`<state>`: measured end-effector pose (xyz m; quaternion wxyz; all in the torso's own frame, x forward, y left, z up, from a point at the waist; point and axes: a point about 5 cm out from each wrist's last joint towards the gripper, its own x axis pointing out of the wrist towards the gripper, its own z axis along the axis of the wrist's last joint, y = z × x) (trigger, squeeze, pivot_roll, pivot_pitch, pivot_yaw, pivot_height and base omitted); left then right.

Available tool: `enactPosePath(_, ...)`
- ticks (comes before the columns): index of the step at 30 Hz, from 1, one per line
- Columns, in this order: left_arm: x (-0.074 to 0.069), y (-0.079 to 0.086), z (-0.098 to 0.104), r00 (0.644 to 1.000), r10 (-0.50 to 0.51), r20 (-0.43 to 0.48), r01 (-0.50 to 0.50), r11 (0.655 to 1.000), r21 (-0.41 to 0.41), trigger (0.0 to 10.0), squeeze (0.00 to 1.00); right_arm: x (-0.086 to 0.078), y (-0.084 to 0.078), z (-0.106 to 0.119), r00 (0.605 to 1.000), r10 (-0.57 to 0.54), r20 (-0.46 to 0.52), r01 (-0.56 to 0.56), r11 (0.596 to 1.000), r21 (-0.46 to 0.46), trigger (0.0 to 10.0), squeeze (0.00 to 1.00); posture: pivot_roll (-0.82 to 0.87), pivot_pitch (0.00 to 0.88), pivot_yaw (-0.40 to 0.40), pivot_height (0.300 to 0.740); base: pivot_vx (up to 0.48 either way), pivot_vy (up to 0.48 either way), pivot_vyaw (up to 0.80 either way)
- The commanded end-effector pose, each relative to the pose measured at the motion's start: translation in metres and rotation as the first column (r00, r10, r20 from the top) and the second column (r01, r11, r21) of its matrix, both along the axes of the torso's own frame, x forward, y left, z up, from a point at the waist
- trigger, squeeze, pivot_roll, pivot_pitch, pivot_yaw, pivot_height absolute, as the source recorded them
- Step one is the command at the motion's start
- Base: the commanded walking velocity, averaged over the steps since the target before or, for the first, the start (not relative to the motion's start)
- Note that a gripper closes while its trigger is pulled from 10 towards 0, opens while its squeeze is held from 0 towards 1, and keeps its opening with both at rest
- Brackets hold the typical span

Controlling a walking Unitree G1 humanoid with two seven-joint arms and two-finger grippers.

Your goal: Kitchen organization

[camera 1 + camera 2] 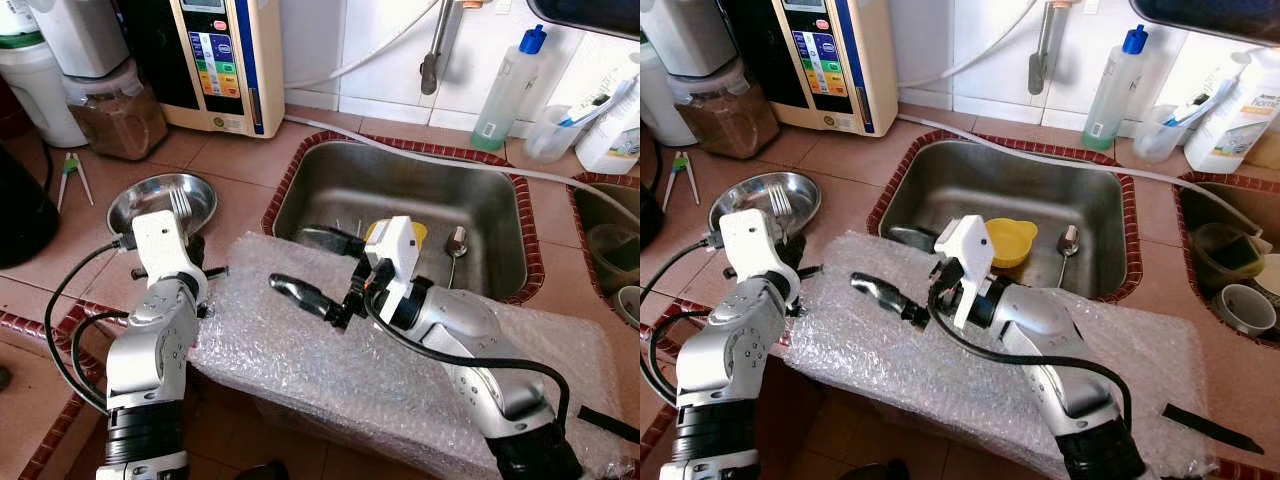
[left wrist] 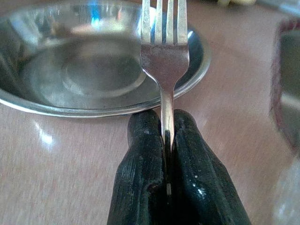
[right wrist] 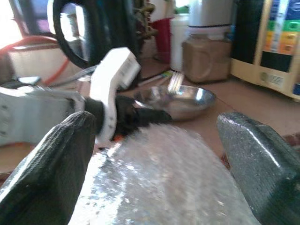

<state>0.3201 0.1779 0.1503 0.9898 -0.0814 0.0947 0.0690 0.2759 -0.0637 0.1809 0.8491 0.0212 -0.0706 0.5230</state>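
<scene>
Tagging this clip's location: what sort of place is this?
A home kitchen counter, most likely: a steel sink set in tile, a dish soap bottle behind it, and the left hand holding a fork.

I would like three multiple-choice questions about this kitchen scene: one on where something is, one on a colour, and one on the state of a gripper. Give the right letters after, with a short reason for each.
1. Where is the spoon?
A. inside the sink
B. in the steel bowl
C. on the bubble wrap

2. What colour is the small bowl in the sink?
A. blue
B. yellow
C. red

3. What is the left gripper doing?
A. open over the sink
B. shut on a fork
C. shut on a sponge

Answers:
1. A, it lies on the sink floor beside the small bowl.
2. B, it is plainly yellow.
3. B, its fingers pinch the fork handle, tines over the steel bowl; the right gripper is open above the bubble wrap.
</scene>
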Motion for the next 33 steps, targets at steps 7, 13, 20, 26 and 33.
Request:
enactPosePath(7,0.005,-0.004,0.021,0.988,-0.057,0.142,0.033,0.986,0.165,0.0,0.00,0.021,-0.011,0.009,0.984,-0.168,0.051,0.167,0.986,0.029,10.0,0.00,0.02,0.074,0.030,0.740,0.000,0.000,0.00)
enactPosePath(13,0.007,-0.006,0.017,0.989,-0.078,0.129,0.060,0.989,0.135,0.0,0.00,0.026,-0.013,0.008,0.979,-0.195,0.058,0.194,0.981,0.026,10.0,0.00,0.01,0.067,0.028,0.740,0.000,0.000,0.00)
enactPosePath(20,0.009,-0.017,0.007,0.986,-0.155,0.058,0.152,0.987,0.062,0.0,0.00,0.029,-0.014,0.004,0.977,-0.203,0.062,0.203,0.979,0.006,10.0,0.00,0.01,0.061,0.024,0.740,0.000,0.000,0.00)
enactPosePath(26,0.006,-0.025,-0.004,0.979,-0.203,-0.020,0.200,0.976,-0.083,0.0,0.00,0.028,-0.012,0.001,0.982,-0.178,0.067,0.180,0.983,-0.027,10.0,0.00,0.01,0.057,0.020,0.740,0.000,0.000,0.00)
enactPosePath(33,0.013,-0.010,0.020,0.977,-0.191,0.090,0.170,0.964,0.207,0.0,0.00,0.028,-0.011,-0.002,0.983,-0.172,0.069,0.175,0.984,-0.042,10.0,0.00,0.01,0.059,0.015,0.740,0.000,0.000,0.00)
